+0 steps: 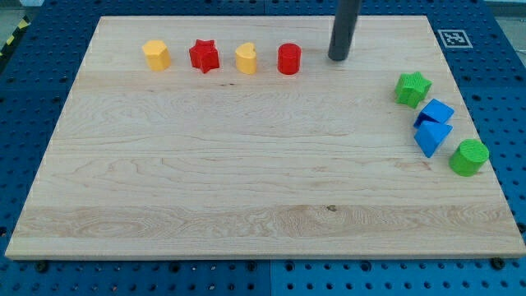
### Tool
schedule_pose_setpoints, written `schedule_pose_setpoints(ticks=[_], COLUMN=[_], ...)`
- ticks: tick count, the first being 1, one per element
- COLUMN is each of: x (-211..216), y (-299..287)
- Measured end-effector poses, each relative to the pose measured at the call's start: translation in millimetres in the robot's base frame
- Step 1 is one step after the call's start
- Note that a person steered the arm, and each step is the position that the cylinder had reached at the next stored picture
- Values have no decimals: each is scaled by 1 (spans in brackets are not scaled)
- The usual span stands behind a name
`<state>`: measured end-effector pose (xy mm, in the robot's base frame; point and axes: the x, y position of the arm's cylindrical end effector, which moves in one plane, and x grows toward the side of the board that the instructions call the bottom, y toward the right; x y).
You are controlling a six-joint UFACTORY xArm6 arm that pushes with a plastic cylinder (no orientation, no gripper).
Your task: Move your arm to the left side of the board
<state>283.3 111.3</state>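
My tip (338,57) rests on the wooden board (246,173) near the view's top, right of centre. It stands just right of the red cylinder (288,59), apart from it. Left of that cylinder, in a row along the top, lie a yellow heart-shaped block (246,59), a red star (204,56) and a yellow hexagonal block (156,55). The rod rises out of the view's top edge.
At the view's right edge of the board lie a green star (412,89), two blue blocks (436,111) (431,137) touching each other, and a green cylinder (468,157). A blue pegboard table (33,74) surrounds the board.
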Motion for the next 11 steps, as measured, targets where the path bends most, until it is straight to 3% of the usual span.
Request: schedule_pose_setpoints(ticks=[1, 3, 5, 6, 7, 9, 10, 11], x=[-10, -28, -43, -47, -47, 5, 6, 12], y=[-23, -166, -252, -326, -348, -347, -339, -287])
